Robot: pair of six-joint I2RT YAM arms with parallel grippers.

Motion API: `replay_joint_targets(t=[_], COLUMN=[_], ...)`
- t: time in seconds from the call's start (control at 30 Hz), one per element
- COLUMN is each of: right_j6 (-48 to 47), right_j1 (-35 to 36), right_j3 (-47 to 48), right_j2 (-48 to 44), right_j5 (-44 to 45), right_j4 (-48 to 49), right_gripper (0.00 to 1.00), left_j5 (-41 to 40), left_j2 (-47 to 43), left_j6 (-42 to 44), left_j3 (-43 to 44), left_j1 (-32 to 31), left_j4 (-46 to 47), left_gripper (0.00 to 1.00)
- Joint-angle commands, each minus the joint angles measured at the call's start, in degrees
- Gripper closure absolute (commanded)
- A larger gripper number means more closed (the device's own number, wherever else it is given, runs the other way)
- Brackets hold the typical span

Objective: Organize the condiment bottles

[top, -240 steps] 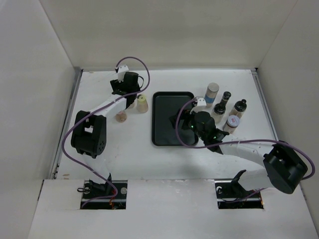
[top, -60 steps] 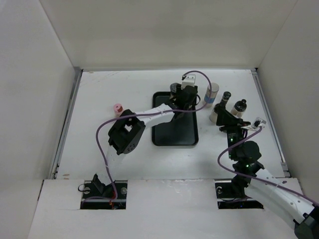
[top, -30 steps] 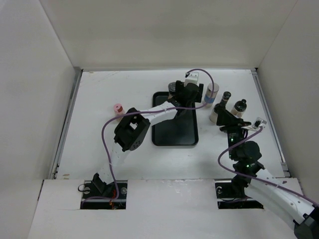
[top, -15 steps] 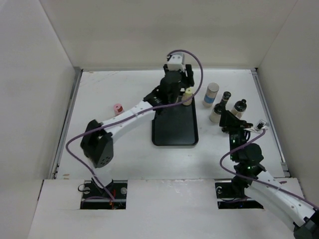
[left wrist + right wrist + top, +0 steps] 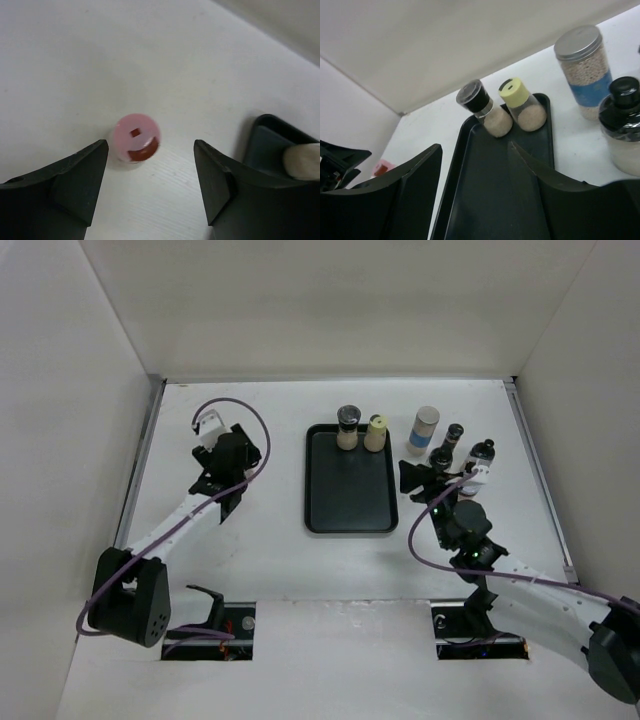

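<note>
White table [image 5: 280, 540] carries a black tray [image 5: 345, 490] at its centre, most of the tray's floor bare.

Left gripper [image 5: 150, 147] hangs over the table well to the left of the tray, fingers apart. Right gripper [image 5: 475, 147] sits just off the tray's right edge, fingers apart with nothing between them, facing the tray's far end.

Tall cylinder [image 5: 425, 430] with the blue band stands on the table just right of the tray, outside it. Black-capped bottles [image 5: 455, 435] stand grouped beside it, close to the right gripper.

Black-lidded bottle [image 5: 348, 427] and yellow-lidded bottle [image 5: 376, 433] stand upright side by side at the tray's far end.

Pink-lidded bottle [image 5: 136, 137] stands on the table below and beyond the left gripper's fingers, apparently upright, touching neither. It is hidden in the top view.

Judgement: about two bottles are placed; the pink one looks next.

Risks:
- The pink-lidded bottle sits nearer one finger. On reaching down and closing, that finger would meet it first and could push or tip it.
- A high grip on the lid may let the bottle swing or slip.
- The right gripper, if it swings, could knock over the black-capped bottles.
- Setting another bottle against the placed pair could topple them.
</note>
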Motion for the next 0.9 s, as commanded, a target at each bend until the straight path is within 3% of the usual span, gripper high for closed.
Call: replay_joint_targets(t=[0.0,0.4,0.57,0.73,0.87], right_j6=[-0.6,-0.7,-0.6,-0.4,-0.6], right_j1=[1.3,1.3,0.9,0.5,0.8], right_j3=[3.5,3.8,3.7,3.8,3.6], right_j2=[2.1,2.2,2.1,2.7,2.6], right_j5=[-2.4,-4.5,-4.8,-4.8,-4.5], right_j4=[2.5,1.9,1.8,1.8,2.2], right_gripper=[0.37,0.31,0.31,0.31,0.31], left_j5=[-0.8,-2.8,-3.4,-2.7,-1.6], left_j2=[-0.6,9.4,8.3,3.6,6.4], left_j6=[-2.6,-2.2,-1.9,-1.2,-0.5], left_j3=[-1.3,0.5,0.2,2.7,8.4], left_j1=[2.6,3.0,2.0,-4.0,-11.5], left_j4=[0.8,5.9,6.3,5.9,6.9], left_gripper=[0.32,0.40,0.61,0.66,0.66])
